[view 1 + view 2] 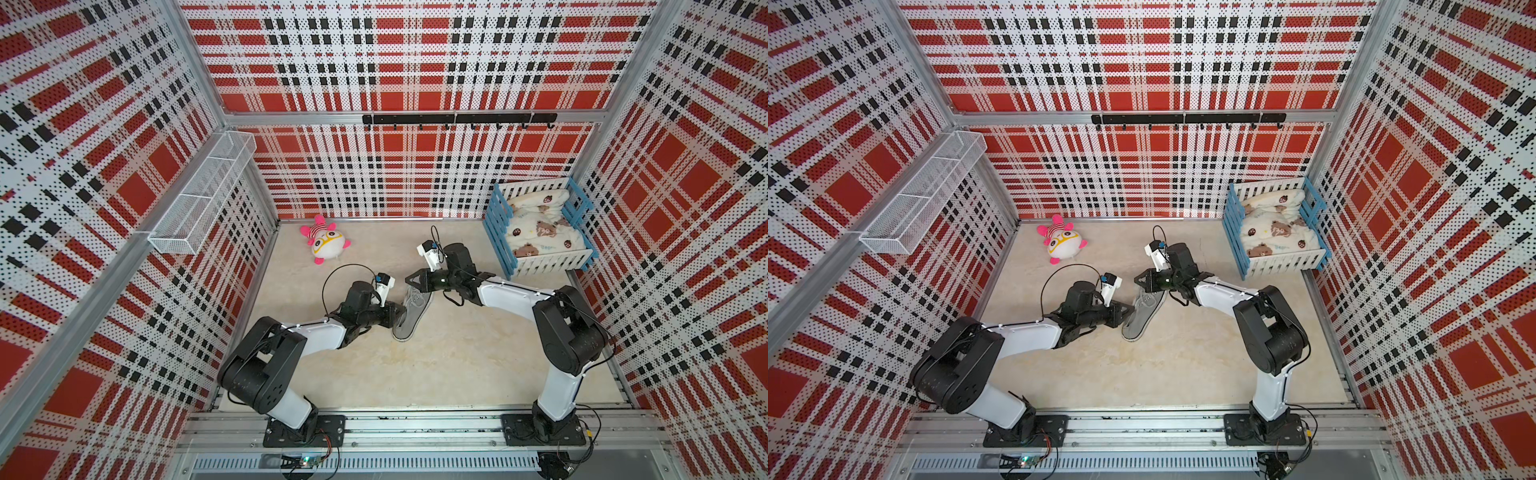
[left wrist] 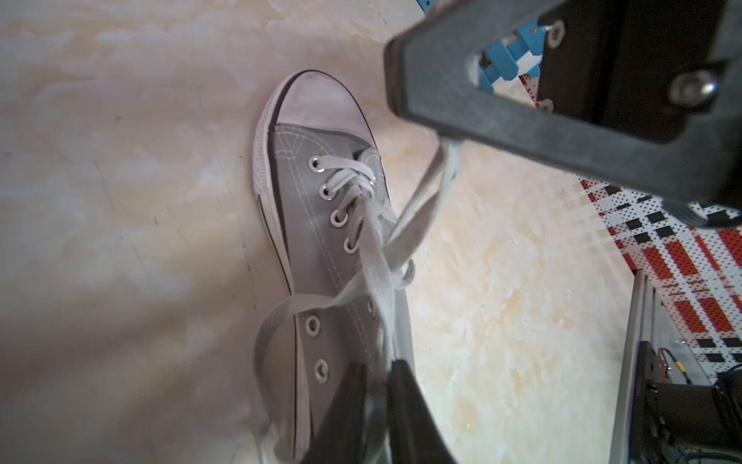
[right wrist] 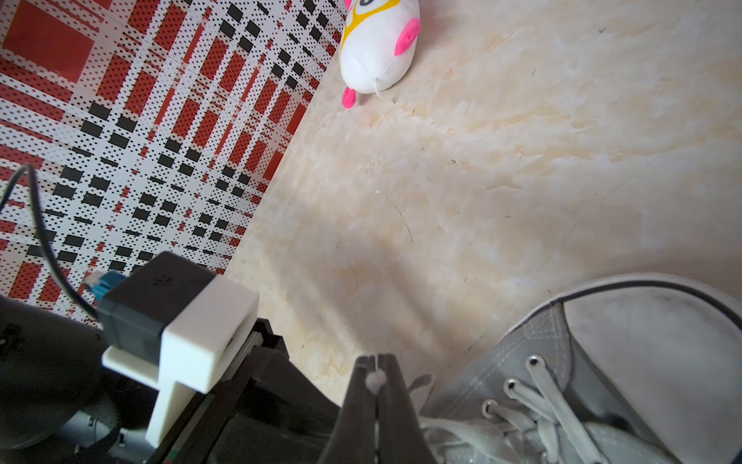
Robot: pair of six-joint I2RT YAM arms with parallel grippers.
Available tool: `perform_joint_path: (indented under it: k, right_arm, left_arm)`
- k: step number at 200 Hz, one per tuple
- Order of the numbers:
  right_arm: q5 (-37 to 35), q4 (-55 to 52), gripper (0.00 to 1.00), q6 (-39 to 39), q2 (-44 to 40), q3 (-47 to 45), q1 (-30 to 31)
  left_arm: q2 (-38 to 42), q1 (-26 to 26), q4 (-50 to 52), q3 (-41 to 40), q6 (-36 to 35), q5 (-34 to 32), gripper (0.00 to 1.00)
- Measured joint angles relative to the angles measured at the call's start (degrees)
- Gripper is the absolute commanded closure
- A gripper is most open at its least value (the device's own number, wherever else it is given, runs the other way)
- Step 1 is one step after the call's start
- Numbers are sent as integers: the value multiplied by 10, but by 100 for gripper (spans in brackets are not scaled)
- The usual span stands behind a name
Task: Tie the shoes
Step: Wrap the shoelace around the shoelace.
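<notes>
Grey sneaker [image 1: 411, 311] mid-desk [image 1: 457, 365], btwn both arms. R claw [image 3: 375, 361] pinched shut on doubled lace [image 2: 425, 193]; L claw [image 2: 377, 367] closed on its other strand. Step, prob.: drawing knot tight. Next: pull apart evenly w/o dragging sneaker.

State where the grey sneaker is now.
In both top views the sneaker lies centrally between the left tool and right tool, in front of the plush toy.

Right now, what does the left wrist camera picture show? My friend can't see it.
A grey sneaker lies on the beige table, its laces stretched two ways: the left gripper pinches one strand, the right gripper a loop.
</notes>
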State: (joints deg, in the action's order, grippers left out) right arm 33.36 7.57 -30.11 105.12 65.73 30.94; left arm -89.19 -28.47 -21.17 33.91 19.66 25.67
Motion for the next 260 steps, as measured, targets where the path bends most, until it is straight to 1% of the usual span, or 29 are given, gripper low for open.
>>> perform_joint_path:
  k: [21,54,103,140,174,200,223,260]
  right_arm:
    - [0,0,100,0,0,0,0]
    - [0,0,100,0,0,0,0]
    - [0,-1,100,1,1,2,0]
    - [0,-3,100,1,2,3,0]
    - [1,-5,100,2,6,9,0]
    - [1,-5,100,2,8,12,0]
    - [1,-7,100,4,8,12,0]
    - [4,-8,100,6,8,12,0]
  left_arm:
    - [11,-7,1,0,8,1,91]
    - [41,-26,1,1,35,3,91]
    - [44,-61,-16,21,110,2,85]
    - [38,-78,-57,22,165,2,75]
    - [31,-83,-80,22,192,2,68]
    - [28,-84,-84,21,193,7,60]
    - [31,-72,-88,7,179,15,52]
    - [39,-43,-60,-28,150,20,45]
